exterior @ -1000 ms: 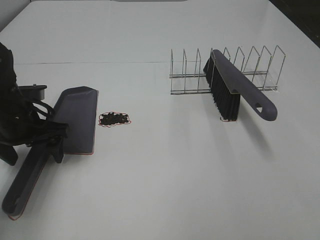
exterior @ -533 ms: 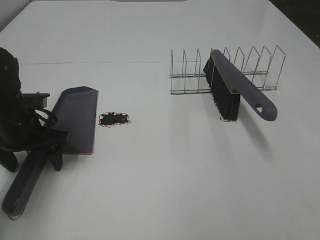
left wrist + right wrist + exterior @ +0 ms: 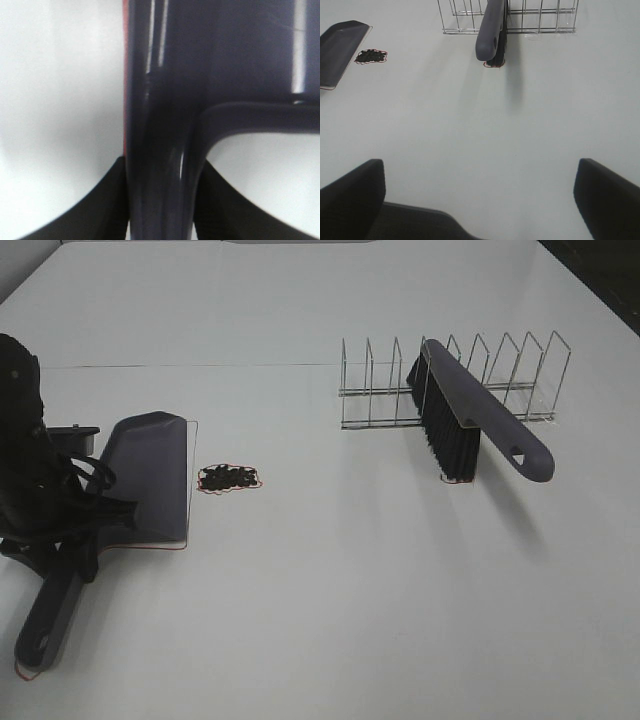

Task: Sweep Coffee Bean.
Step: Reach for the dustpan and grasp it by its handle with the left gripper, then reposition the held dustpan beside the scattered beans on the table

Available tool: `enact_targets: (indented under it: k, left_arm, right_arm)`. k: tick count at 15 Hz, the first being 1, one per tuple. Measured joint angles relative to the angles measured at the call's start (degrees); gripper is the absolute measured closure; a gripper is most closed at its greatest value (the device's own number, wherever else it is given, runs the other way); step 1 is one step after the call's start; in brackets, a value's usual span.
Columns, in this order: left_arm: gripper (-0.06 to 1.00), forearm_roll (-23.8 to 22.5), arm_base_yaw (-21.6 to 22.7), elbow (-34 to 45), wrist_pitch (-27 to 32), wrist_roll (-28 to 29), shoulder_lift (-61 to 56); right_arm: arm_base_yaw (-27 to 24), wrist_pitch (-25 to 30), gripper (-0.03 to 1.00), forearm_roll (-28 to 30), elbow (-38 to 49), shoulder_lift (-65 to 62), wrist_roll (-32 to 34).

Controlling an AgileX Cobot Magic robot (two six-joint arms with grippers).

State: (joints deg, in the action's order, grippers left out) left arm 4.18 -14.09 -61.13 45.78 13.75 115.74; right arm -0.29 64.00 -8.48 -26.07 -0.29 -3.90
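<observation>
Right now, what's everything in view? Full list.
dustpan: one, dark purple-grey, left side of the table
coffee bean: one small pile, dark brown-black, just right of the dustpan
brush: one, purple-grey with black bristles, leaning in the wire rack, bristles on the table
wire rack: one, silver, right rear of the table
table: one, white, under everything
left gripper: one, black, shut on the dustpan's handle
right gripper: one, black, open, over bare table, holding nothing
</observation>
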Motion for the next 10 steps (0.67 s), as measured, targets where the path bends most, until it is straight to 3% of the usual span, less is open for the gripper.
enact_targets:
  k: [6,10]
  left_arm:
    - [0.61,-0.17,0.00,0.00,0.06,0.34,0.00]
    - [0.61,-2.69,-0.11,0.11,0.74,1.66,-0.92]
  right_arm:
    - [0.00,0.00,0.02,0.00,0.00,0.00,0.00]
    - [0.00,0.00,0.02,0.00,0.00,0.00,0.00]
